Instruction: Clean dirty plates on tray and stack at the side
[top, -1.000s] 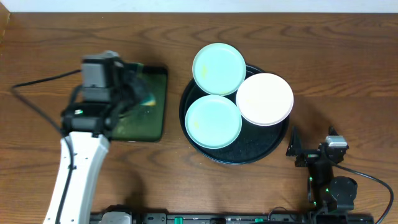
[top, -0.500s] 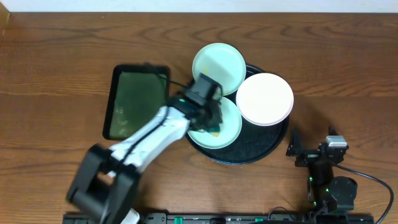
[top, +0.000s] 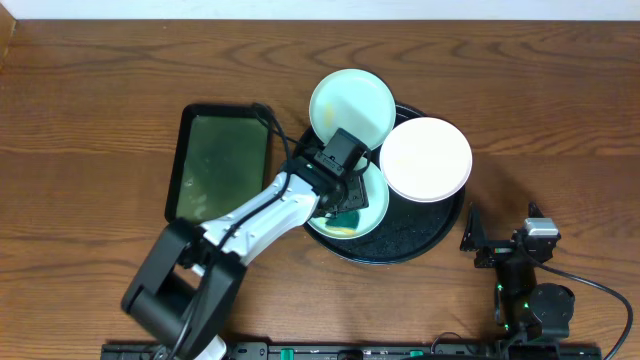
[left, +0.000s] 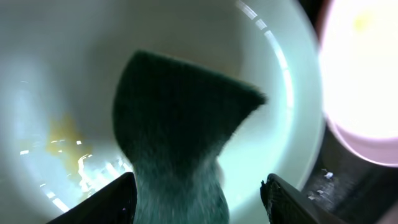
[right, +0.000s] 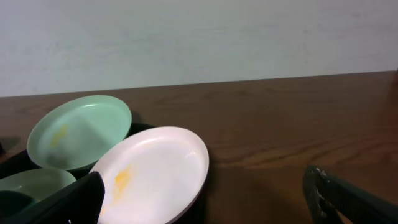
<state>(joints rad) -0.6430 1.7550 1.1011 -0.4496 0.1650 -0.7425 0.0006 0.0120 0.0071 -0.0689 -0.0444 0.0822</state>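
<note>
Three plates rest on the round black tray (top: 405, 243): a far mint plate (top: 352, 105), a white plate (top: 425, 158) and a near mint plate (top: 374, 208). My left gripper (top: 346, 197) hovers low over the near mint plate (left: 62, 74), jaws open. A dark green sponge (left: 180, 124) lies on that plate between the fingers, against the left one, with a gap before the right one. Yellow smears (left: 65, 134) mark the plate beside the sponge. My right gripper (right: 202, 186) hovers open and empty well above the table right of the tray, facing the stained white plate (right: 155, 174).
A rectangular black tray with a green inside (top: 222, 165) lies left of the round tray. The left arm reaches across from the front left over the round tray's left rim. The far mint plate (right: 78, 130) leans on the tray's back rim and carries a yellow smear.
The left arm swung from the rectangular tray to the near mint plate with the sponge. Its jaws, shut on the sponge before, have opened.
</note>
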